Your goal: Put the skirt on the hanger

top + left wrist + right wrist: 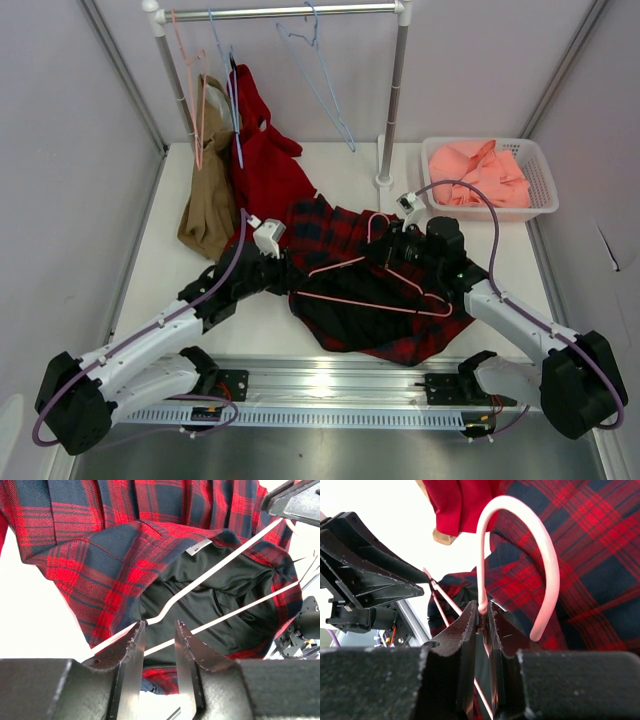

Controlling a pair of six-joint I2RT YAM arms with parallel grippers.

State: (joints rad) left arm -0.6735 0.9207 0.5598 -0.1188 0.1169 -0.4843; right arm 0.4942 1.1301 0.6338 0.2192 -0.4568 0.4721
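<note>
While right gripper (484,615) pinches the stiff hanger (512,501) below its hook and left gripper (159,630) stands narrowly parted around its wire, skirt (100,570) lies on the table (250,335) between arms: likely limp, floppy, best taken at waistband.

right claw (484,617) pinches pink hanger (540,555) neck; hook over plaid skirt (590,555).

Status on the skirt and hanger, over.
Right gripper shut on hanger. Left gripper open, beside hanger wire. Hanger lies across skirt. Nothing blocking.
</note>
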